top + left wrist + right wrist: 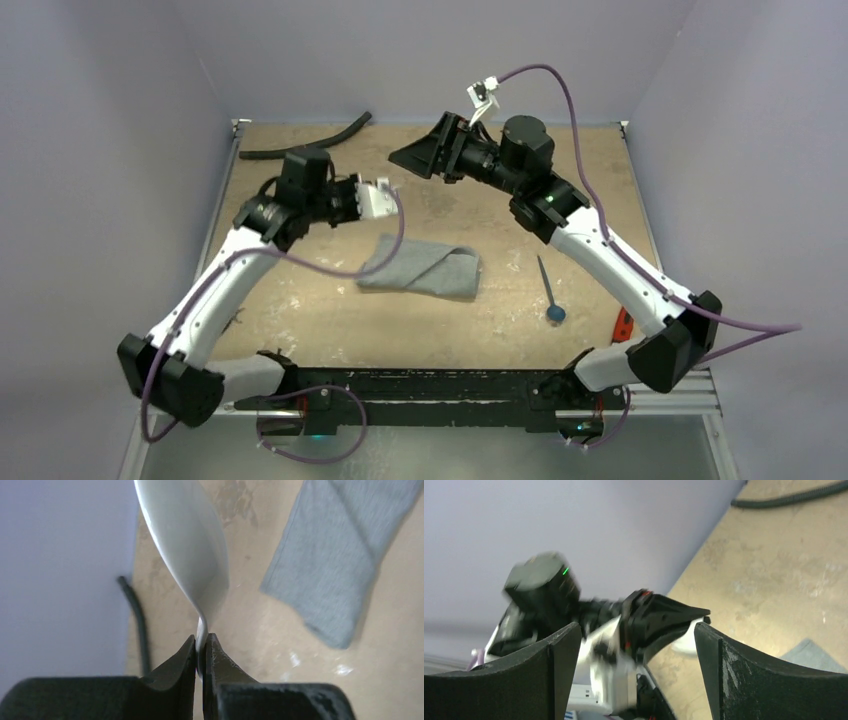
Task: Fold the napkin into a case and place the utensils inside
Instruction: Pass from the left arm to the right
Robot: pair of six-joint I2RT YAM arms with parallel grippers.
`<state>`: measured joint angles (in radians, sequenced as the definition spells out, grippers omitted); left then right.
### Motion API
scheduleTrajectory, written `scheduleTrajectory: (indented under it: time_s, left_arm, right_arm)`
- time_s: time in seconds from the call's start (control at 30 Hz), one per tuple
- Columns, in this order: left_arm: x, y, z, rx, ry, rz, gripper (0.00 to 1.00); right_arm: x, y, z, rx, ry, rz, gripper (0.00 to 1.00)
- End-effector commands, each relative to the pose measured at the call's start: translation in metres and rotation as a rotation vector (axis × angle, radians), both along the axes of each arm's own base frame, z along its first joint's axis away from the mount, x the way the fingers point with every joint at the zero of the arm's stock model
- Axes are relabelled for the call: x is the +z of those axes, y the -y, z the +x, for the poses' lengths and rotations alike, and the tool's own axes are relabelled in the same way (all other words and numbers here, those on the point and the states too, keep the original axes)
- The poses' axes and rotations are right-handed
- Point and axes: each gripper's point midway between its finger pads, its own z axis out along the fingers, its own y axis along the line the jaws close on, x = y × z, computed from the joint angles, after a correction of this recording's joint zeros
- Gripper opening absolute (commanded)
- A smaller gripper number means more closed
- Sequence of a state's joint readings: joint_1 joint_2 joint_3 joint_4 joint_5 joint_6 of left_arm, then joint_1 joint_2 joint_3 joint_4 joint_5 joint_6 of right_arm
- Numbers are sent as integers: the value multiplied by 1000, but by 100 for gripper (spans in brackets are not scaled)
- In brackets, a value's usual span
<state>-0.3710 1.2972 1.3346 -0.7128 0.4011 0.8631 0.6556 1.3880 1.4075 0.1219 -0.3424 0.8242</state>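
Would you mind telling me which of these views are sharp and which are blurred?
Top view: sharp, napkin clear. Left wrist view: the spoon close to the lens looks sharp. Right wrist view: the left arm is smeared, the near fingers crisp.

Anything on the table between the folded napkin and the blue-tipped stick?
No. Top view shows bare table between napkin and stick.
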Motion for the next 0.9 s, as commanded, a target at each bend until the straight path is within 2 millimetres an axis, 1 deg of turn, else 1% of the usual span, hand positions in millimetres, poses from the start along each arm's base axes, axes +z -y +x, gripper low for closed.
scheduleTrajectory:
  time_s: [0.0,0.13,0.17,0.3,0.33,0.47,0.57,0.7,0.77,0.87]
  left_arm:
    - [61,-36,23,35,600,372,0]
    - [78,-43,15,37,810,491,0]
    - [80,-44,14,23,852,526,0]
    - [84,-50,11,33,1015,633,0]
    - [83,-50,10,29,1049,650,0]
    - [77,-50,8,32,1111,715,0]
    - [83,-48,9,57,1133,714,0]
    - [97,-46,7,88,1179,705,0]
    - [100,-45,3,85,1200,709,0]
    - [96,-42,-2,61,1221,739,0]
  right_arm:
    - [-54,-14,-8,89,-293,-95,85]
    - [-66,-21,-2,91,-345,-103,79]
    - [-69,-22,0,87,-351,-107,77]
    - [-90,-21,-3,94,-387,-155,74]
    - [-92,-21,-5,104,-395,-148,73]
    - [-94,-28,-15,156,-416,-102,66]
    - [-101,-39,-24,191,-440,-97,62]
    - [-114,-53,-29,218,-455,-91,61]
    - [-111,-57,-31,239,-453,-48,61]
    - [-103,-61,-30,244,-441,-5,59]
